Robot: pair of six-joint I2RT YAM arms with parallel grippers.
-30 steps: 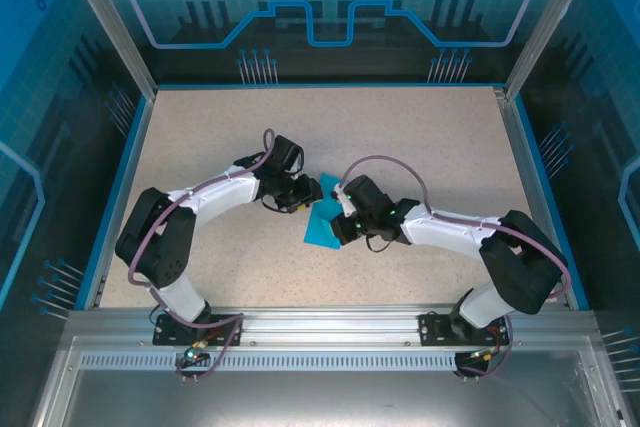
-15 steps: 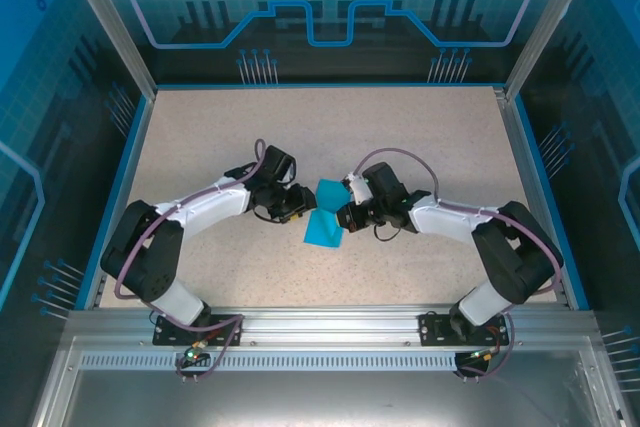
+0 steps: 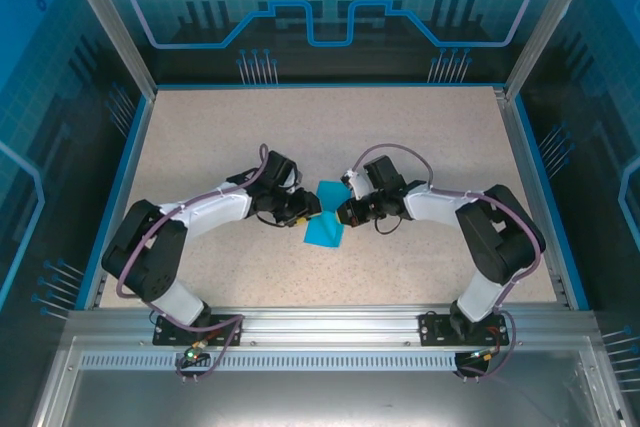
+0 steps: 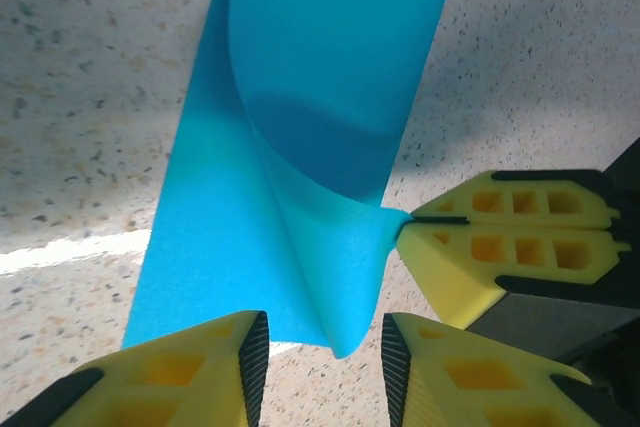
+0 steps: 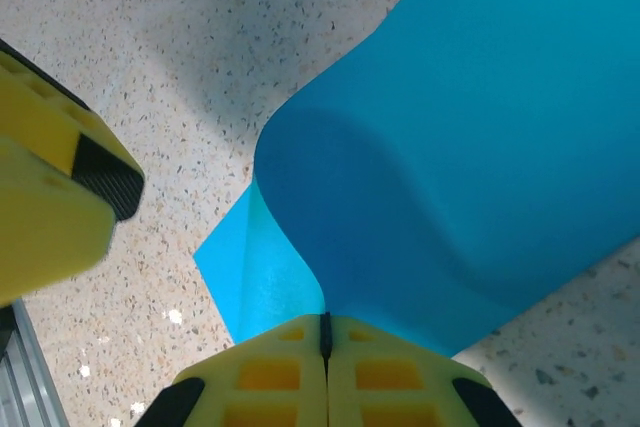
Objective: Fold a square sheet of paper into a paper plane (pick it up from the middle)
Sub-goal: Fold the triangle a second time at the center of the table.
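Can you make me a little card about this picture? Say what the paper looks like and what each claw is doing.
Paper: one blue sheet of paper, partly flat on the table, with one part lifted and curled
Right claw: right claw is shut, pinching an edge of the paper
Left claw: left claw is open, with the curled corner of the paper beyond the tips of its yellow fingers, not squeezed
Table: speckled beige table
Plane: not made yet, no pointed dart shape
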